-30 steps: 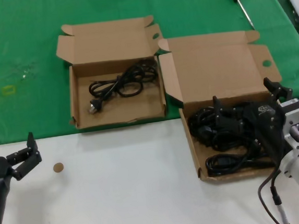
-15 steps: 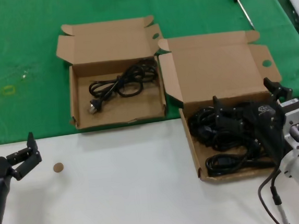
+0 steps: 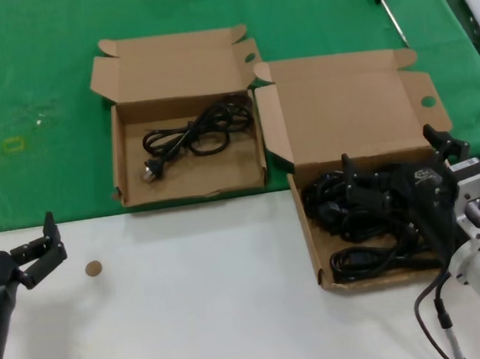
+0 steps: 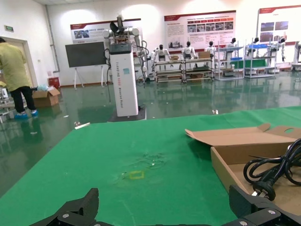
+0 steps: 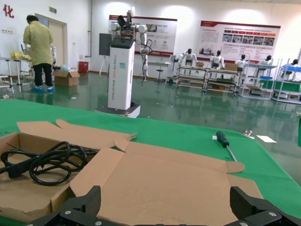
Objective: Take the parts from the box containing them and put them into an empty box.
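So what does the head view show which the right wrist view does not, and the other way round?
Only the head view shows the pile of cords in the wider box, the right gripper open over them, the left gripper open above the white table, and a small brown disc. Of the two, only the right wrist view shows the hall behind, with a person in yellow. Both show the screwdriver and one cord in the smaller box.

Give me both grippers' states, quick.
Left gripper: open, holding nothing, parked over the white table.
Right gripper: open, held well above the cords in the wider box, nothing gripped yet.
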